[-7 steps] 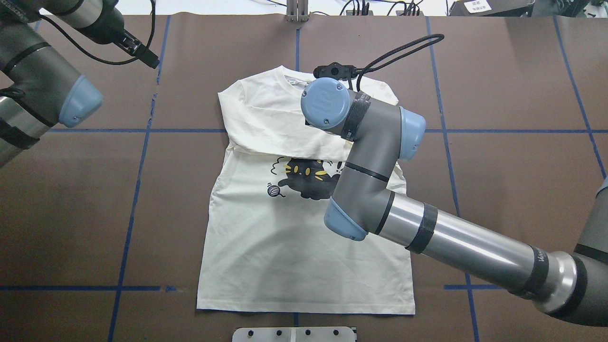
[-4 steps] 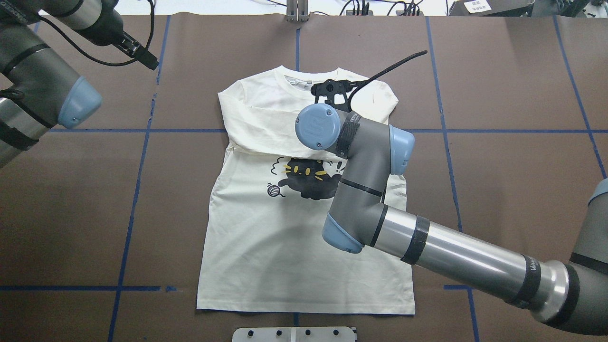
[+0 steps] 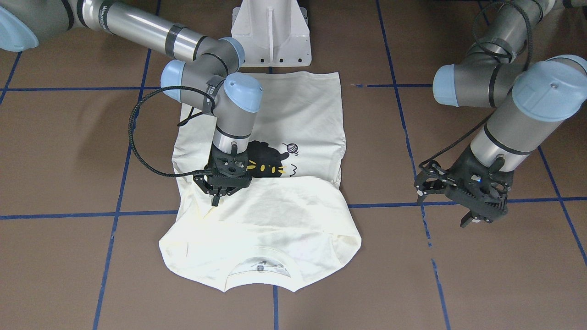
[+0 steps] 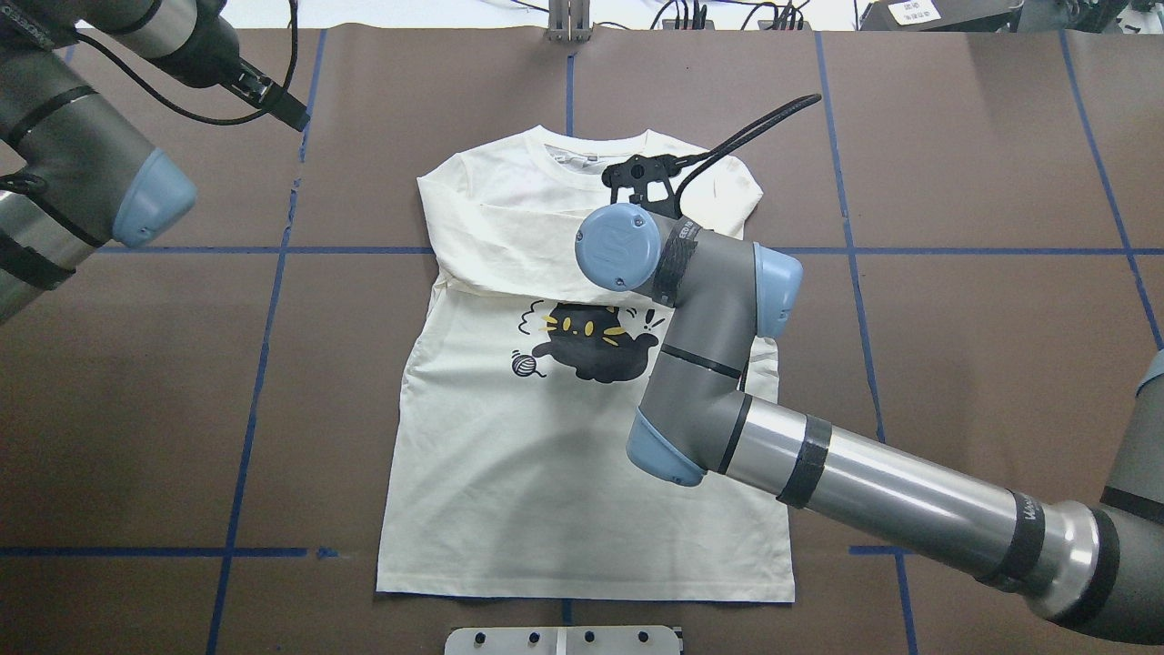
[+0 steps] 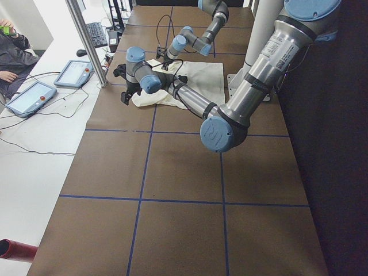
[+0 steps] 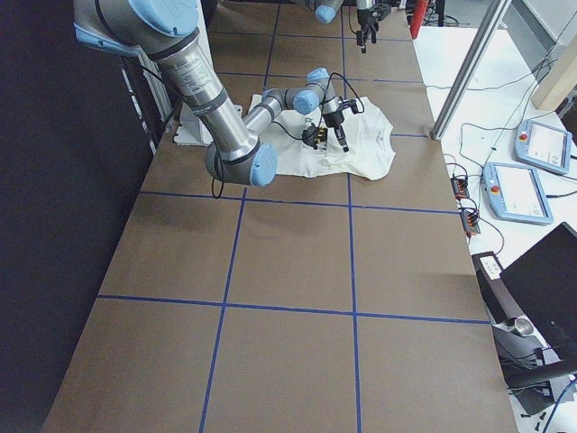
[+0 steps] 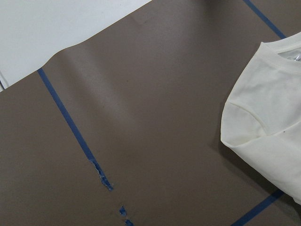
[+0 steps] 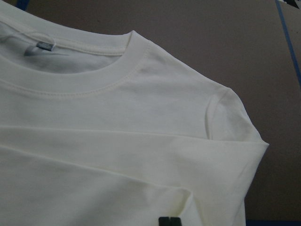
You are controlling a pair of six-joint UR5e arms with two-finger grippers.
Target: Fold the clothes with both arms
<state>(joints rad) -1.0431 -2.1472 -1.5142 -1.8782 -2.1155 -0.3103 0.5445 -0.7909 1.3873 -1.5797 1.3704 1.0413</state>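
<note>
Shift since a second ago: our right gripper (image 3: 214,200) has shut, hardly moving from its place, and turned at the wrist. The T-shirt (image 4: 546,473) and our left gripper (image 3: 447,206) sit much as they did.
Where the shirt is: flat in the middle of the table (image 4: 955,182), print side up, with the collar on the far side from our base and the hem on the near side. The sleeves lie folded in across the chest, just above the cat print (image 4: 591,350).
Right pincer: it hangs over the folded sleeves on our right side, fingers drawn together to a point. We see no cloth between them.
Left pincer: it is well apart from the shirt, above bare table off the shirt's other shoulder. Its fingers are spread wide and hold nothing.
How it will handle: we judge it light, thin and limp, not fragile. It should drape, crease and drag along the table if lifted from one point only.
Where to take hold: we would pinch through all layers at two matching corners, either both shoulders or both hem corners, one per arm, so the edge stays straight.
Containers: none shows in any view.
</note>
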